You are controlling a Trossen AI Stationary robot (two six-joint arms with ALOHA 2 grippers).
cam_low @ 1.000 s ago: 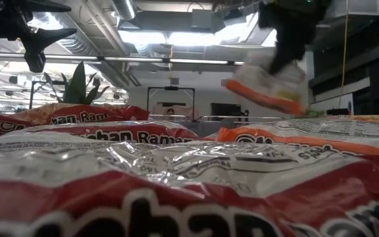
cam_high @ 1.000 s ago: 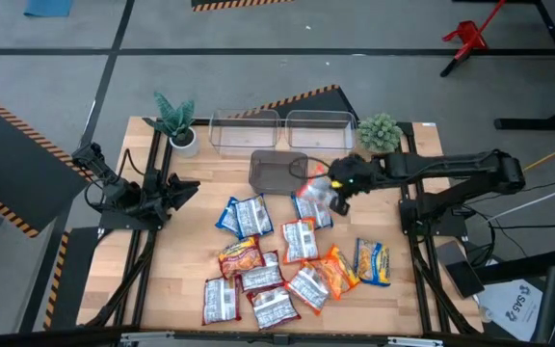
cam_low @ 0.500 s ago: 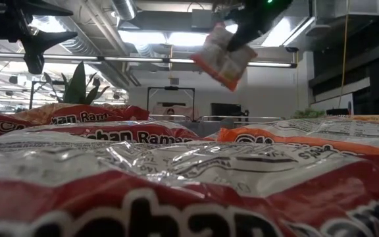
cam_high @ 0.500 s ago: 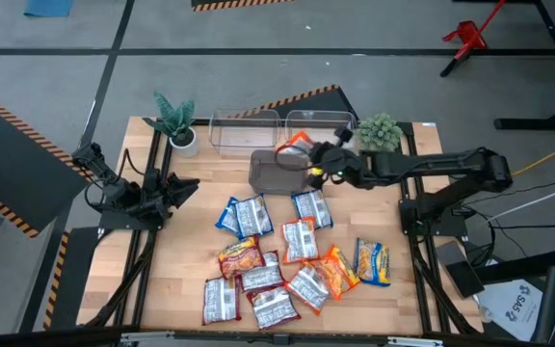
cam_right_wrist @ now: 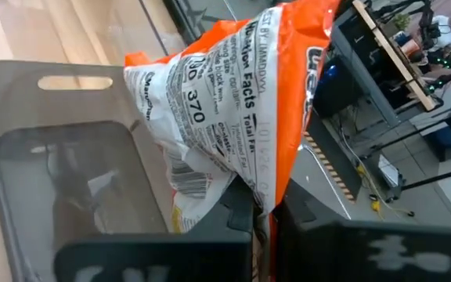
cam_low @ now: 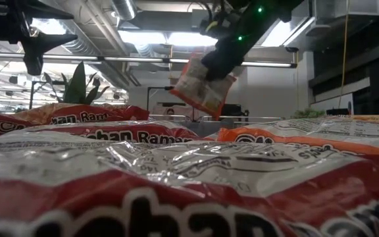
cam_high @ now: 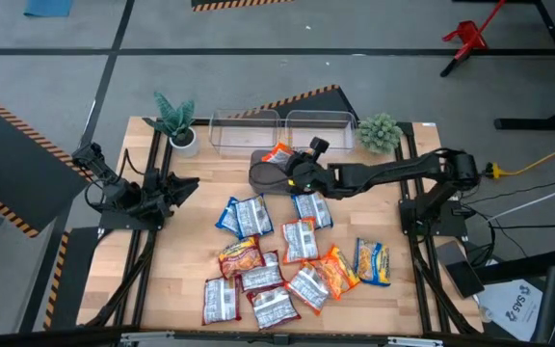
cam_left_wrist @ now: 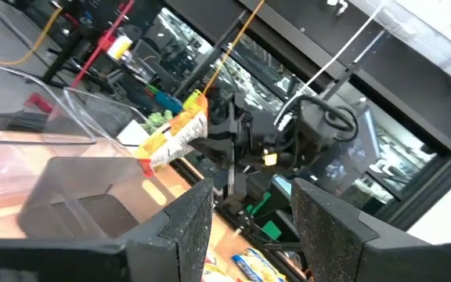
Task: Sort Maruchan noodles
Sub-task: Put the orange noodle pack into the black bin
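An orange-and-white Maruchan noodle packet (cam_high: 277, 154) hangs over the dark grey tray (cam_high: 263, 178), with my right gripper (cam_high: 300, 171) shut on it. It also shows in the low view (cam_low: 202, 85) and in the right wrist view (cam_right_wrist: 225, 102). Several more packets (cam_high: 277, 260) lie flat in a loose pile on the table's near middle. My left gripper (cam_left_wrist: 249, 227) waits open at the table's left side (cam_high: 167, 190), touching nothing. My right gripper pinches the orange packet between its two fingers at one edge (cam_right_wrist: 261, 196). It reaches in from the table's right, slanting a little downward. The packet sticks out beyond the fingertips toward the left, tilted and lifted clear above the tray (cam_right_wrist: 61, 164).
Two clear bins (cam_high: 244, 130) (cam_high: 318, 128) stand side by side just beyond the tray. A potted plant (cam_high: 175, 120) sits at the far left corner and a round green plant (cam_high: 379, 132) at the far right. Bare wood shows along the table's left side.
My right gripper has carried the orange packet from above the pile toward the table's left and far side, ending over the dark tray. The wrist has rolled and tipped, so the packet has turned about. It has sunk a little in the last half second.
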